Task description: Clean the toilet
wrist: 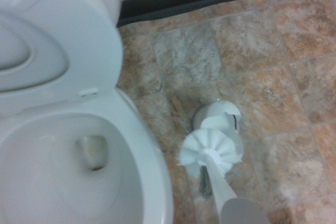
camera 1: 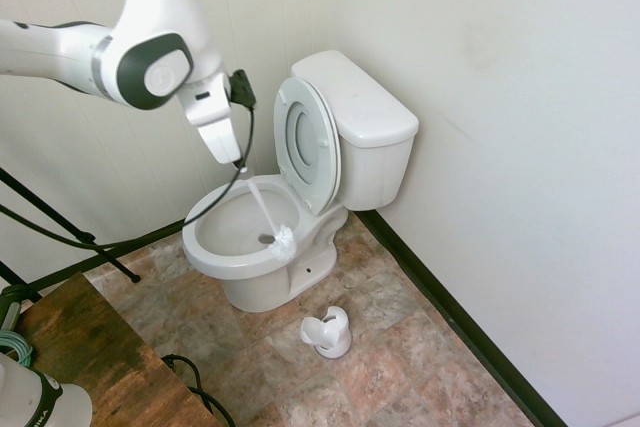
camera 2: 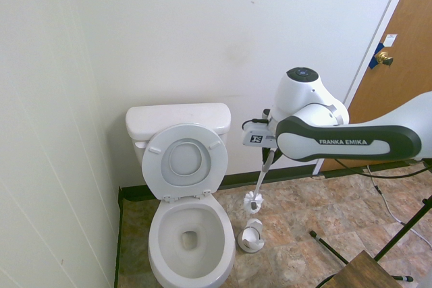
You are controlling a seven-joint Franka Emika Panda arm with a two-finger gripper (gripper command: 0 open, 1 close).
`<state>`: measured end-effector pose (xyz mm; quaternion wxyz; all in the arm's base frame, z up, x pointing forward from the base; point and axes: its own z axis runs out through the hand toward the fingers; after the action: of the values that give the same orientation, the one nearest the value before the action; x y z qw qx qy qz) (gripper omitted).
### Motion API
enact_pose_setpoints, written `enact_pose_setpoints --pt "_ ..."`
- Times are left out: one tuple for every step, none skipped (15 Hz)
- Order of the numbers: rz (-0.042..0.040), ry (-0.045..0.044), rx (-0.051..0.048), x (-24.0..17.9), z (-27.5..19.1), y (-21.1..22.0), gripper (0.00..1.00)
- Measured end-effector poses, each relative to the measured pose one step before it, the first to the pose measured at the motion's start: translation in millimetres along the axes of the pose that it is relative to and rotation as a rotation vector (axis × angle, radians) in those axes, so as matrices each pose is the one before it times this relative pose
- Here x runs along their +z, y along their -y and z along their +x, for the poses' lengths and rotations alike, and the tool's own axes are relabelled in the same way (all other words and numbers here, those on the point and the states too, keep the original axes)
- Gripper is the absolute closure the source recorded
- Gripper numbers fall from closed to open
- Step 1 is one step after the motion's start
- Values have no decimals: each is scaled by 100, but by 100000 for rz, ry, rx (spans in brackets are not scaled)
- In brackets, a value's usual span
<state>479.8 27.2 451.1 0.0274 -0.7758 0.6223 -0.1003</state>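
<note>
The toilet [camera 1: 232, 243] [camera 2: 191, 234] [wrist: 73, 171] stands against the wall with seat and lid [camera 1: 305, 137] up and the bowl open. My gripper [camera 1: 238, 161] [camera 2: 269, 156] hangs high beside the bowl, shut on the handle of a white toilet brush. The brush slants down, and its bristle head [camera 1: 283, 240] [camera 2: 254, 199] [wrist: 210, 149] hangs in the air next to the bowl's rim, above the white brush holder [camera 1: 328, 332] [camera 2: 251, 237] [wrist: 223, 116]. The holder stands on the floor tiles without the brush in it.
A wooden table corner [camera 1: 95, 362] [camera 2: 358, 273] is near the arm's side. A brown door [camera 2: 398, 65] is at the far end of the wall. A dark baseboard [camera 1: 450, 322] runs along the walls.
</note>
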Motion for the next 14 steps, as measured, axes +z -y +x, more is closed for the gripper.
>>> enact_pose_setpoints --pt "552 751 -2042 -394 -1801 -50 100" --pt "293 476 -2111 -189 -1626 151 100" --pt "313 266 -2364 -100 -1646 238 100" --pt "339 110 -2083 -5 -1686 275 100" --pt "434 -10 -1833 6 -1671 337 100" --pt "460 -30 -1477 106 -1761 573 100" --pt "773 -8 -777 321 -1566 725 100" --pt "-17 156 491 1500 -1087 1976 100" --pt "245 -732 -464 -56 -106 145 100" --pt "155 -1340 -397 43 -403 196 100" --pt "-144 -1566 -354 276 -723 276 100" --pt "-203 -1173 -459 570 -1043 527 100" --pt "-187 -331 -519 1070 -1194 759 100" --pt "-525 264 -299 1418 -990 875 100"
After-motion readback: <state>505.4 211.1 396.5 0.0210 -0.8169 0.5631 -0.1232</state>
